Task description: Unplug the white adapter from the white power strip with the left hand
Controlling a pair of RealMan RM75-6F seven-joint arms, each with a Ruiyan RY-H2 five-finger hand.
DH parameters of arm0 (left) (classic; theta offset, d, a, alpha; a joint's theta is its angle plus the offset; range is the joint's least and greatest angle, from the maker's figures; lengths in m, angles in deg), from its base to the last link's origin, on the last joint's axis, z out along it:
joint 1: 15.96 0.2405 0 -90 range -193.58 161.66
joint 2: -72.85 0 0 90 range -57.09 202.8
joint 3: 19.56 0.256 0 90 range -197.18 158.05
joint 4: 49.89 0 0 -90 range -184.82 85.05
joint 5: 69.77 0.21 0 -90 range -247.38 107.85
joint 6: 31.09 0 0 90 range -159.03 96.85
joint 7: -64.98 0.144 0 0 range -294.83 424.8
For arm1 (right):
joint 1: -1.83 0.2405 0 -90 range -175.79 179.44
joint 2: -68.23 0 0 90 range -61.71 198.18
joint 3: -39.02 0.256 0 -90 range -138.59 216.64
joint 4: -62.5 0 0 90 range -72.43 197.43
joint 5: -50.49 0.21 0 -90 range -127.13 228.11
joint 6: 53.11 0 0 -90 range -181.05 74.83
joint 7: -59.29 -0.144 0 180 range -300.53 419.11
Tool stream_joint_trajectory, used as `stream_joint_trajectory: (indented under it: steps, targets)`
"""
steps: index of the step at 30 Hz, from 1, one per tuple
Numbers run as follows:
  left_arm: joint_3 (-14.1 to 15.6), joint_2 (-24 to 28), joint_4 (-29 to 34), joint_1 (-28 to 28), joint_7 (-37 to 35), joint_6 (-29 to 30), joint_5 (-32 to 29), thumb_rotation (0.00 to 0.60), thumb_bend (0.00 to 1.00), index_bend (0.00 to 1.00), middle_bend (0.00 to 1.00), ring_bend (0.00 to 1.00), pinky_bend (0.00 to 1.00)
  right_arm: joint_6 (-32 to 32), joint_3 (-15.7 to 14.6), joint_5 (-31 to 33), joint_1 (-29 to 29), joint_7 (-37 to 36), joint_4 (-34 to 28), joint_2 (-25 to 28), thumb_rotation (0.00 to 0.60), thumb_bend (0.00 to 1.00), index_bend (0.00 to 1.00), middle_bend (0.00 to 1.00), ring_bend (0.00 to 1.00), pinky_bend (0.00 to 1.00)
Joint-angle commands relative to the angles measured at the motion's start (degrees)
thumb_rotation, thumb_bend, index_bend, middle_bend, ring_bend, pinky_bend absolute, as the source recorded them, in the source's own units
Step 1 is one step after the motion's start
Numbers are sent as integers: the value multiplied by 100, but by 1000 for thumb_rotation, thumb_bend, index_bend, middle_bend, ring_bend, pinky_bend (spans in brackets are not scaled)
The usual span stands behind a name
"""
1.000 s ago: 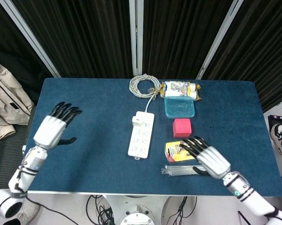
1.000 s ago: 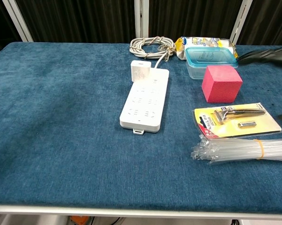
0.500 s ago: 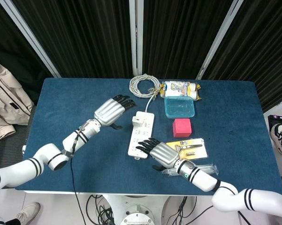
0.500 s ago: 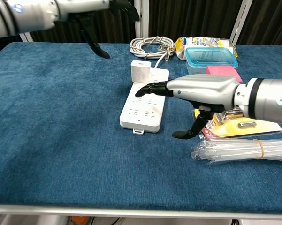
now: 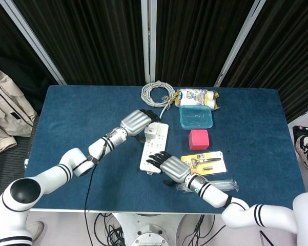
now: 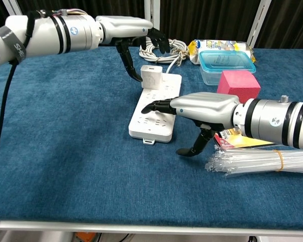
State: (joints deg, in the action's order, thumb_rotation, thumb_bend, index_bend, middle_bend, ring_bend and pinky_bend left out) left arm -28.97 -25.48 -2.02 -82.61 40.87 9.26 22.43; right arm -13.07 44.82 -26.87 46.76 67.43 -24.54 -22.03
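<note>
Two hands work over the blue desk, and the step in hand is getting a hold on the adapter, which still sits plugged into the far end of the strip, the end toward the desk's back edge where the coiled cord lies.

Starting with the strip: it lies mid-desk, long axis running front to back. The right hand lies flat with its fingers spread over the strip's near half, grasping nothing; whether they actually press on it I cannot tell. For a clean pull they should bear down firmly, or the strip will likely lift along with the plug.

Left hand hovers over the adapter, fingers apart, holding nothing yet. Its thumb reaches down just beside the adapter's left face, while the other fingers arch above and behind it. A good grip, in my judgement, means closing thumb and fingers on opposite faces, low on the small block, then drawing straight up off the socket rather than levering sideways.
</note>
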Motion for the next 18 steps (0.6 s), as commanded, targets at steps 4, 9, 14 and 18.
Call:
stream_joint_trajectory:
  steps: [4, 9, 14, 18]
  targets:
    - [254, -378, -615, -74, -468, 168, 38, 600, 124, 320, 291, 243, 336, 32, -36, 63, 22, -83, 121, -97, 600, 240, 0, 23, 0, 0]
    - [402, -572, -968, -105, -863, 278, 77, 600, 131, 342, 307, 254, 345, 114, -52, -2, 35, -216, 203, -175, 600, 240, 0, 26, 0, 0]
    - [548, -791, -1334, -178, -1210, 382, 148, 600, 144, 341, 322, 267, 356, 152, -70, -41, 51, -373, 312, -236, 600, 240, 0, 25, 0, 0]
    - [627, -947, -1606, -241, -1424, 469, 186, 600, 182, 355, 352, 298, 387, 162, -89, -102, 77, -493, 380, -266, 600, 241, 0, 23, 0, 0]
